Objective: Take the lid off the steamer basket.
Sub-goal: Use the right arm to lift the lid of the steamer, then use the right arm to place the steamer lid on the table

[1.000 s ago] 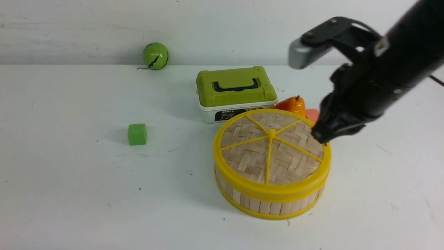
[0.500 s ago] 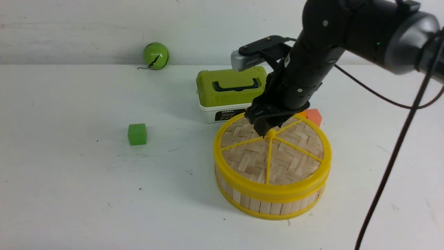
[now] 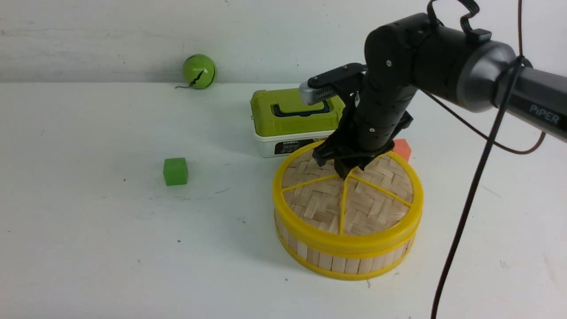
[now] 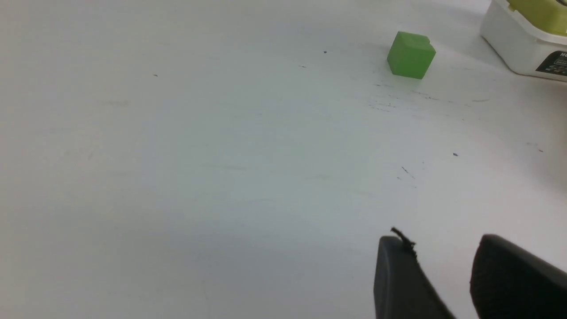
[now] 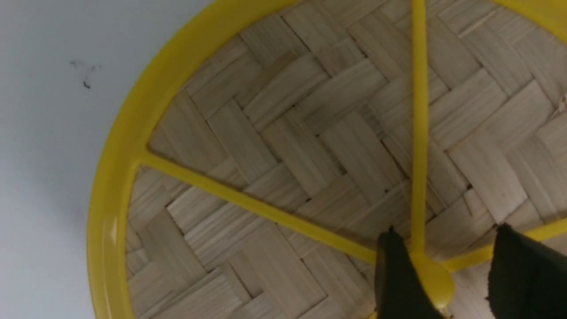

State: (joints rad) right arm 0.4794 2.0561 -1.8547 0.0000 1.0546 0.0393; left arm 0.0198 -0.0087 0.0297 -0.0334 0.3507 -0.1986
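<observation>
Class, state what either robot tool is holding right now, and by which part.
Nothing yet. The right tool straddles the hub of the lid, jaws apart; the left tool is open and empty.

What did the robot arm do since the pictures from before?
The right pincer swung from the right edge of the lid to its middle. Its jaws now stand open either side of the yellow hub; nothing is held yet. The lid stays on the steamer basket; the green box, green cube and green ball did not move.
</observation>
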